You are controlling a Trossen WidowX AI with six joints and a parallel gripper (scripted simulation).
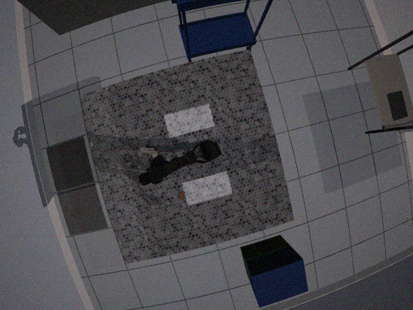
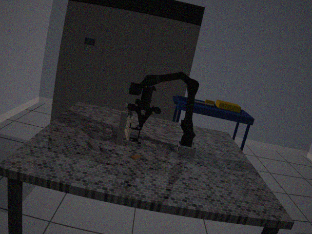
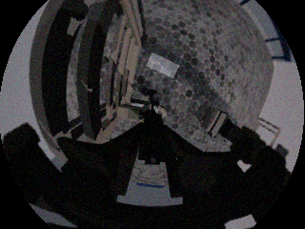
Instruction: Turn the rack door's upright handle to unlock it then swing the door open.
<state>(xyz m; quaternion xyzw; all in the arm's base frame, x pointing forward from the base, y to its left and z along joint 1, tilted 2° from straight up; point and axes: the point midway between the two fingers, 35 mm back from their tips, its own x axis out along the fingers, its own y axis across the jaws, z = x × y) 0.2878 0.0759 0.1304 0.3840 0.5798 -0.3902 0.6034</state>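
your pincer point(image 2: 140, 126) point(image 3: 152, 126) is mostly closed, gripping the dark upright handle point(image 2: 138, 134) on the rack door point(image 2: 129, 126) point(image 3: 129, 52), and the small rack stands on the tabletop point(image 1: 200, 230) point(image 2: 151, 181)!

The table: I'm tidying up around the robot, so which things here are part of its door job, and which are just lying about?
Part of the job:
- rack with its door
- door handle, in the gripper
- table under them

Just lying about:
- orange piece
- blue cart
- yellow boxes on the cart
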